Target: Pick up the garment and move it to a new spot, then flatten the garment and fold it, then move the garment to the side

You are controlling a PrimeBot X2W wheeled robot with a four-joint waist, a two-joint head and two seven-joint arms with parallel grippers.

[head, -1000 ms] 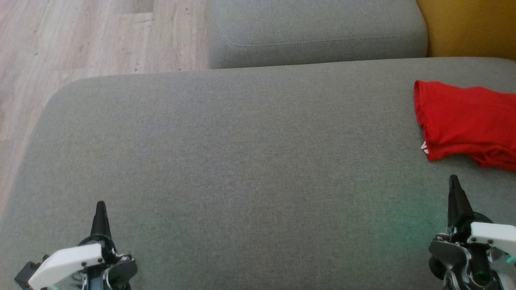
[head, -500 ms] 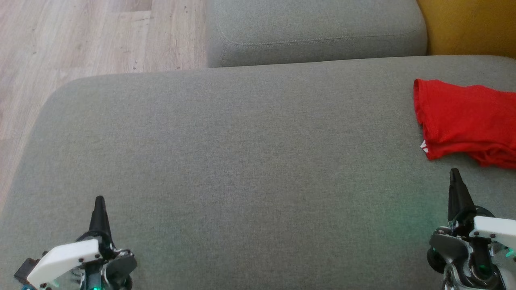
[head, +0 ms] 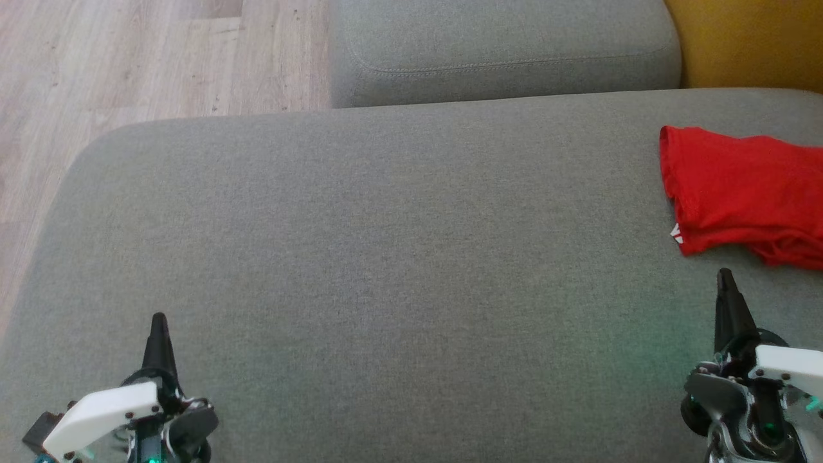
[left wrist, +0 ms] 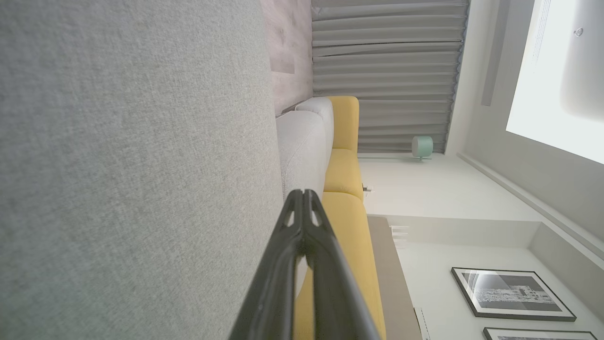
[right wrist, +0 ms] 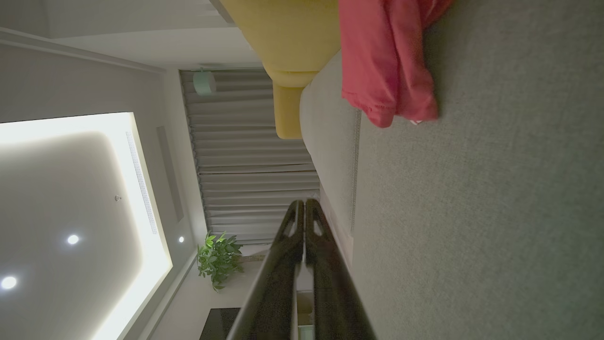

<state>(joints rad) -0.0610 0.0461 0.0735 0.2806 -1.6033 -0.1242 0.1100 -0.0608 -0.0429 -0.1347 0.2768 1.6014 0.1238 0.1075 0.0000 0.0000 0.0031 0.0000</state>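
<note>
The garment [head: 746, 193] is a red cloth, folded into a flat bundle, lying at the right side of the grey sofa seat [head: 386, 270] and running off the head view's right edge. It also lies at the top of the right wrist view [right wrist: 387, 61]. My right gripper [head: 725, 280] hovers just in front of the garment, shut and empty, with its fingertips [right wrist: 304, 204] pressed together. My left gripper [head: 158, 321] is at the lower left, far from the garment, also shut with nothing in it [left wrist: 302, 193].
A second grey cushion [head: 501, 51] sits behind the seat. A yellow sofa part [head: 746, 42] stands at the back right. Wooden floor [head: 128, 58] lies beyond the seat's rounded left edge. The wide middle of the seat is bare fabric.
Both grippers have shifted slightly up the head view since a second ago, partly from a small camera shift. The garment lies the same way.
</note>
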